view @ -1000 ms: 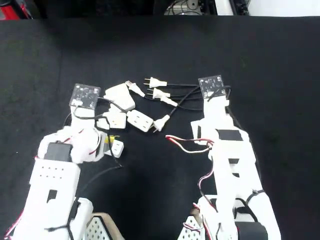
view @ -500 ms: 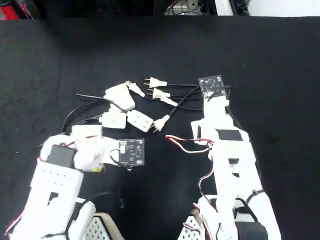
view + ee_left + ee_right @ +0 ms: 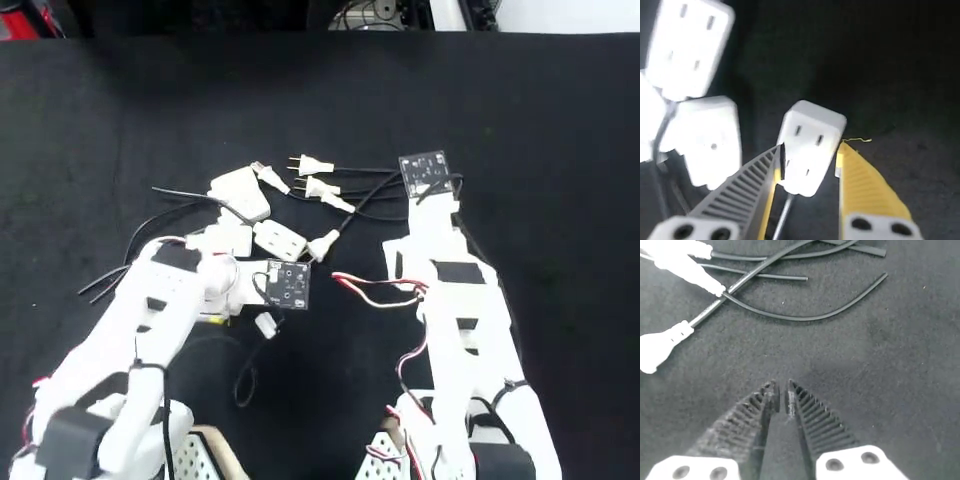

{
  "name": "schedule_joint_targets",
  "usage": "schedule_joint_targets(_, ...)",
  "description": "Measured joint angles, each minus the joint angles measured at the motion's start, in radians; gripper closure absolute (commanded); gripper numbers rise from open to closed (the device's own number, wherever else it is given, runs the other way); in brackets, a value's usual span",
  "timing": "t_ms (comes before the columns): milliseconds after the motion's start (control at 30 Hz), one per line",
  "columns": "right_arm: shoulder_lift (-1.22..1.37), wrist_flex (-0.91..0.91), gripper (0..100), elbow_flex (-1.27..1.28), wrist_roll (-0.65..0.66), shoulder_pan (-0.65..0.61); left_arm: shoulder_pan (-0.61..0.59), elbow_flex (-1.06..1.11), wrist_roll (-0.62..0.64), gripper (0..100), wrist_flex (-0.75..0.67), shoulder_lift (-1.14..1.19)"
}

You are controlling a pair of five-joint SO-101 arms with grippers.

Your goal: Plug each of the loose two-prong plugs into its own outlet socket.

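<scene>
So, the left gripper (image 3: 809, 155) is pinching a small white socket block (image 3: 812, 125) by its sides. The grey ribbed finger (image 3: 747, 175) presses one side and the yellow finger (image 3: 857, 175) the other. The block's slotted face is turned toward the wrist camera, and a thin cord leaves its near end. From above, this block (image 3: 265, 323) sits just beside the left arm's wrist, near the middle of the table (image 3: 540, 120). It lies apart from the heap of other parts, and its black cord (image 3: 245, 375) curls back toward the arm bases.

Just beyond it lie three more white socket blocks, close together: a large one (image 3: 240, 193), one (image 3: 280, 240) on the side toward the right arm, and one (image 3: 225, 240) touching the left arm. Two of them show beside the held block in the left wrist view, one near (image 3: 710, 140) and one farther off (image 3: 690, 47).

Four loose plugs lie between the blocks and the right arm (image 3: 450, 290): three close together at the far end and one (image 3: 322, 245) nearer, just beside a socket block. A fifth plug (image 3: 262, 172) lies with its tip against the large block; whether it is seated cannot be told.

The right gripper (image 3: 780, 394) hangs low over the black cloth with its jaws pressed almost together and nothing between them. Ahead of it lie three plugs (image 3: 685, 260) (image 3: 660, 347) and several black cords (image 3: 805, 317) crossing one another.
</scene>
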Motion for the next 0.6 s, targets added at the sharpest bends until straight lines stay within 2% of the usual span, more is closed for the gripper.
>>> schedule_joint_targets(200,0.0,-0.002,95.6,0.0,0.0,0.0,0.0,-0.017,0.011,84,-0.083,0.1)
schedule_joint_targets(400,0.0,-0.002,95.6,0.003,0.0,0.0,0.009,-0.021,0.028,88,-0.084,0.132)
schedule_joint_targets(500,0.0,-0.002,95.6,0.003,0.0,0.0,0.009,-0.021,0.118,91,-0.071,0.132)
schedule_joint_targets(600,0.0,-0.002,95.6,0.003,0.0,0.0,0.012,-0.023,0.273,94,-0.069,0.13)
